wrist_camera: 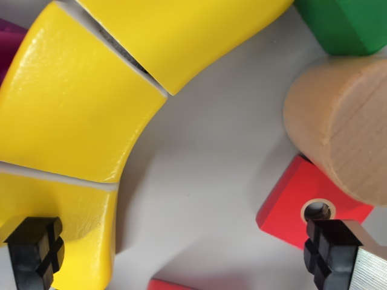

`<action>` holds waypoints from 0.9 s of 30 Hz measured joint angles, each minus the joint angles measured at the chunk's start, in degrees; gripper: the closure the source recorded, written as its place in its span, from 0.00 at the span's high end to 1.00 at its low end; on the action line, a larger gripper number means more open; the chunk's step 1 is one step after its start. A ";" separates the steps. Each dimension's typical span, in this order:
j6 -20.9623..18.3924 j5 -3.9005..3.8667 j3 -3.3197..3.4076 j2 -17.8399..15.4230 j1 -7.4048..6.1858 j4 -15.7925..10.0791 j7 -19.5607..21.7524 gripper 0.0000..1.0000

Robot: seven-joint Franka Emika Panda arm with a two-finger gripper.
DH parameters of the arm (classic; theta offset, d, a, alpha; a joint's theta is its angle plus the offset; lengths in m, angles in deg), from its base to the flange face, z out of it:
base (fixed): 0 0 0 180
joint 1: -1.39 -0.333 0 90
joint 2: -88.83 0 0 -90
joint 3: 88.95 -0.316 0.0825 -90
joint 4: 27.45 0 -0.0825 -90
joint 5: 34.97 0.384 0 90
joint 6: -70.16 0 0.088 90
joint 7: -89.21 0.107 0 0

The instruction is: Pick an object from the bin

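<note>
Claw (184, 254) spread wide | left pad over yellow arch block (72, 109) | right pad over red block (290, 205)

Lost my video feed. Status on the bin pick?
Claw open, empty, low over bin floor. Left finger over yellow curved block, right finger over red block. Wooden cylinder overlapping red.

The gripper (184, 254) hangs low, jaws spread wide apart (black pads at both lower corners), holding nothing.
</note>
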 joint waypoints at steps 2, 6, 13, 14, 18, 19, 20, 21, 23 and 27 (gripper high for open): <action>0.00 0.00 0.00 0.00 0.00 0.00 0.00 1.00; 0.00 0.00 0.00 0.00 0.00 0.00 0.00 1.00; 0.00 0.00 0.00 0.00 0.00 0.00 0.00 0.00; 0.00 0.00 0.00 0.00 0.00 0.00 0.00 0.00; 0.00 0.00 0.00 0.00 0.00 0.00 0.00 0.00; 0.00 0.00 0.00 0.00 0.00 0.00 0.00 0.00; 0.00 0.00 0.00 0.00 0.00 0.00 0.00 0.00; 0.00 0.00 0.00 0.00 0.00 0.00 0.00 0.00; 0.00 0.00 0.00 0.00 0.00 0.00 0.00 0.00; 0.00 0.00 0.00 0.00 0.00 0.00 0.00 0.00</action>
